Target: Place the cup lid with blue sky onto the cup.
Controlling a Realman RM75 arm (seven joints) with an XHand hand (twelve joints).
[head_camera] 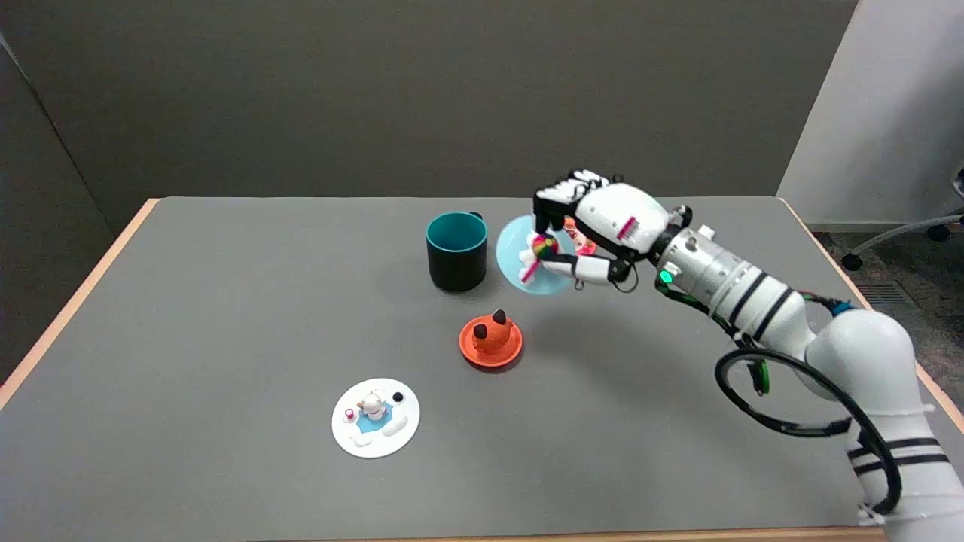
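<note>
The right hand covers the 3 o'clock side of the light blue lid, so that edge is hidden, and the little colorful figure on top of the lid is too small and too covered to tell what it is. The arm runs off the picture at 4 o'clock, and the wheeled chair base at 3 o'clock is cut by the edge too. The tiny shapes on the white lid at 7 o'clock are too small to make out, and the cup's handle at its 12 o'clock is mostly hidden behind the cup.
</note>
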